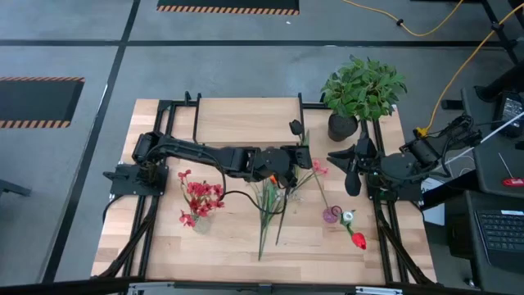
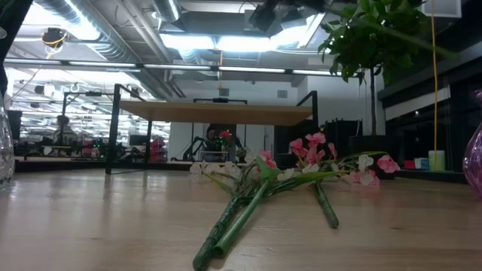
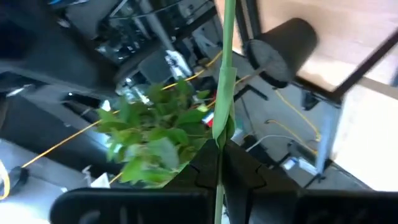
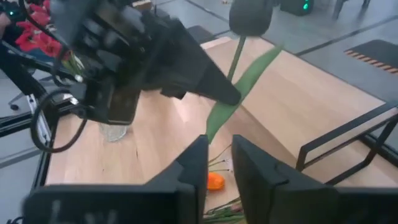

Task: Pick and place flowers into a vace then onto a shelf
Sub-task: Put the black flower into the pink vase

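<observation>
Our left gripper (image 1: 288, 164) is clamped on a dark tulip (image 1: 295, 128) stem above the tabletop (image 1: 237, 238) (the right gripper (image 1: 340, 157), fingers a little apart, waits nearby), and it could slip if we tilt.

Probably a lab: exposed ceiling ducts (image 2: 113, 30), floor hazard tape (image 1: 228, 9).

One camera looked straight down on the whole table (image 1: 237, 238); another sat at tabletop level. Two wrist cameras looked close past their fingers. All shared the flowers (image 2: 301, 162).
</observation>
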`<state>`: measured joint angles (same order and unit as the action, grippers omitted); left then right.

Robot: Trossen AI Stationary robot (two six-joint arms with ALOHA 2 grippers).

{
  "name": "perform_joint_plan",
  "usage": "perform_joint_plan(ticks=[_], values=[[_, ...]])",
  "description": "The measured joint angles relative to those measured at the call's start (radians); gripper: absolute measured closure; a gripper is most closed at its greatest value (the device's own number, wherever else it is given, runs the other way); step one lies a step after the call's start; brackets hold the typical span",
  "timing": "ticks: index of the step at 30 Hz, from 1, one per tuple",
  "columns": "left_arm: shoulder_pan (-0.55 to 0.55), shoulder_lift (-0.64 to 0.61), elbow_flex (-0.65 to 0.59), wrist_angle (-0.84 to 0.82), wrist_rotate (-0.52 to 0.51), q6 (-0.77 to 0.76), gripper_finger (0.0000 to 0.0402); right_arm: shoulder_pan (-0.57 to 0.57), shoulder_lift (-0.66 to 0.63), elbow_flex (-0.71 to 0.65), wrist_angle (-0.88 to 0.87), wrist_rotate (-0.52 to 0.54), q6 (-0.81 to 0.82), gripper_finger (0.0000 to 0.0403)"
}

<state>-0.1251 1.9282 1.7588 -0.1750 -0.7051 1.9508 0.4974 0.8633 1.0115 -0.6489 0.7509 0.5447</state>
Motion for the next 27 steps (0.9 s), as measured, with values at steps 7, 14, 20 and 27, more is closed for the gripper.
perform_joint_plan(ticks=[7, 14, 20, 27], values=[[-0.011, 0.000, 0.000, 0.063, 0.020, 0.071, 0.0398, -0.051, 0.050, -0.001, 0.005, -0.055, 0.000, 0.0269], [-0.011, 0.000, 0.000, 0.097, 0.024, 0.090, 0.0398, -0.097, 0.099, -0.002, 0.045, -0.099, -0.012, 0.0261], [-0.011, 0.000, 0.000, 0.101, 0.024, 0.091, 0.0397, -0.122, 0.113, -0.002, 0.063, -0.133, -0.028, 0.0261], [-0.004, 0.000, 0.000, 0.127, 0.023, 0.103, 0.0396, -0.136, 0.131, -0.002, 0.087, -0.211, -0.029, 0.0261]])
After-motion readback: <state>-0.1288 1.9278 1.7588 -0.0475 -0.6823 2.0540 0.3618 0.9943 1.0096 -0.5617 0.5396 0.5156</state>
